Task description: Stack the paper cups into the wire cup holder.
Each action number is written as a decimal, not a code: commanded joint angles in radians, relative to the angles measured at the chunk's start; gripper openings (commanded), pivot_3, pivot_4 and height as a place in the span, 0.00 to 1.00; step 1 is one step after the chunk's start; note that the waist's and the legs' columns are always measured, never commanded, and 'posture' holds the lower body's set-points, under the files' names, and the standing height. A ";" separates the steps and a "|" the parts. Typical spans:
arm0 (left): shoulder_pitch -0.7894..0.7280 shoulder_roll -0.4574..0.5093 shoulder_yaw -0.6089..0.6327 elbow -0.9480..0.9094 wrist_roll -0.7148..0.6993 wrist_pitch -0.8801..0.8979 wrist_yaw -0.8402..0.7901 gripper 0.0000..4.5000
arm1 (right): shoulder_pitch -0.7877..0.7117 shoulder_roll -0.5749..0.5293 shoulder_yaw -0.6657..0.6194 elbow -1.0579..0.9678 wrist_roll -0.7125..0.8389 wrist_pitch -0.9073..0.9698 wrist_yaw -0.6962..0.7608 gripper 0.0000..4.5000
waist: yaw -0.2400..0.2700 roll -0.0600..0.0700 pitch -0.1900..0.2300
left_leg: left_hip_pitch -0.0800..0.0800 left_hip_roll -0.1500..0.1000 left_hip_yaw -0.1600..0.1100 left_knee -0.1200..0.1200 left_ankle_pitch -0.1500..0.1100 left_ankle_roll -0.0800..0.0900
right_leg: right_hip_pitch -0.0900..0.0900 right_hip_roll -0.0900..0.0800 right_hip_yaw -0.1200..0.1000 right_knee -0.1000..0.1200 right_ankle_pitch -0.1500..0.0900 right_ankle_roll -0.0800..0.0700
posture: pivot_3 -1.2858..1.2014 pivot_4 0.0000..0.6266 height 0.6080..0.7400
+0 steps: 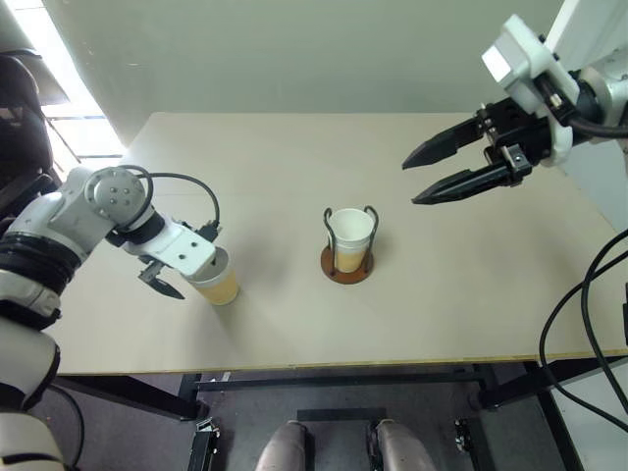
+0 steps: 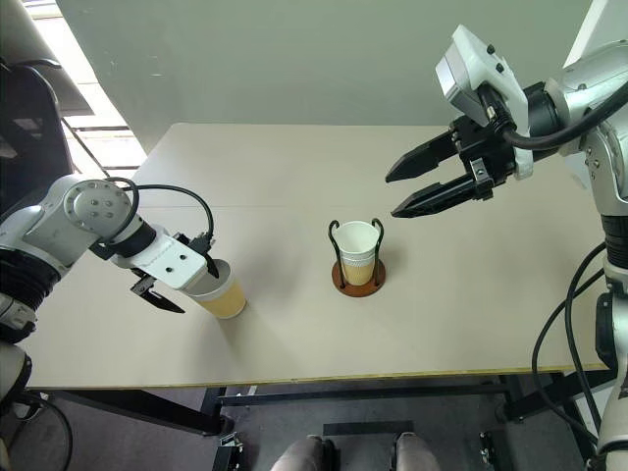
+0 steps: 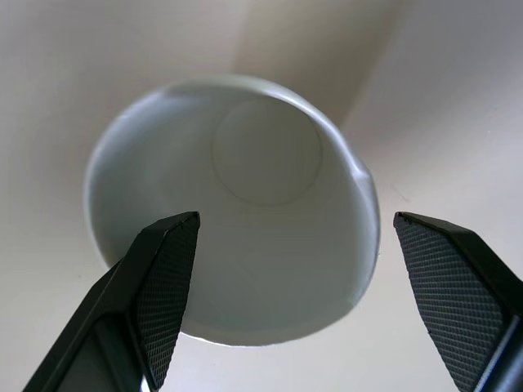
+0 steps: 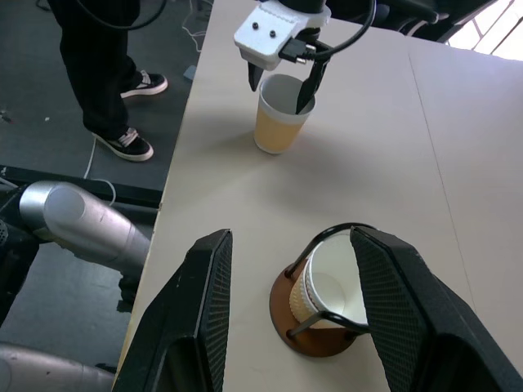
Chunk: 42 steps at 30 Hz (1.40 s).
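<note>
Left claw (image 1: 186,277) spread wide at the rim of a lone paper cup (image 1: 218,282); right claw (image 1: 424,177) hangs released in the air

On the desk (image 1: 294,157), the lone cup stands upright toward the near left corner, its yellow-tan side facing out and its white inside plain in the left wrist view, where one black finger (image 3: 167,290) sits over the mouth and the other lies outside the rim, neither seen pressing the wall. Near the middle of the desk stands the wire cup holder (image 1: 347,267), its rust-brown base flat on the top and a paper cup already seated (image 1: 350,235) between the two black loops. Right claw floats above the far right part of the desk, well apart from the holder, fingers parted and gripping nothing. Beyond the desk's near edge a person's legs and dark shoes (image 4: 127,143) stand on the floor
</note>
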 commanded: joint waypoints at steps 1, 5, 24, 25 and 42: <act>0.005 0.002 0.024 -0.008 -0.002 -0.013 -0.033 0.91 | -0.008 -0.020 -0.025 -0.030 0.003 -0.005 0.004 0.51 | 0.000 0.000 0.000 | 0.000 0.000 0.000 0.000 0.000 0.000 | 0.000 0.000 0.000 0.000 0.000 0.000 | 0.52 0.24 1.00; 0.006 0.003 0.008 -0.017 -0.027 -0.012 -0.033 0.77 | -0.006 -0.020 -0.029 -0.034 0.004 0.001 0.003 0.52 | 0.000 0.000 0.000 | 0.000 0.000 0.000 0.000 0.000 0.000 | 0.000 0.000 0.000 0.000 0.000 0.000 | 0.52 0.24 1.00; -0.218 -0.232 0.115 0.306 0.072 -0.052 -0.016 0.00 | 0.017 -0.036 -0.033 -0.034 -0.012 -0.010 -0.004 0.52 | 0.008 0.000 0.000 | 0.000 0.000 0.000 0.002 0.000 0.000 | 0.001 0.000 0.000 0.000 0.000 0.000 | 0.52 0.24 1.00; -0.252 -0.255 0.124 0.344 0.092 -0.058 0.002 0.00 | 0.017 -0.040 -0.033 -0.029 -0.016 -0.015 -0.003 0.52 | 0.008 0.000 0.000 | -0.001 -0.001 0.000 0.002 0.000 0.000 | 0.001 -0.001 0.000 0.000 0.000 0.000 | 0.52 0.24 1.00; -0.553 -0.531 0.248 0.615 0.264 -0.082 0.132 0.00 | 0.016 -0.104 -0.040 0.236 -0.108 -0.150 0.004 0.52 | 0.012 -0.001 0.000 | -0.006 -0.002 0.005 0.002 -0.004 0.007 | -0.001 -0.004 0.003 -0.007 0.004 0.012 | 0.52 0.24 1.00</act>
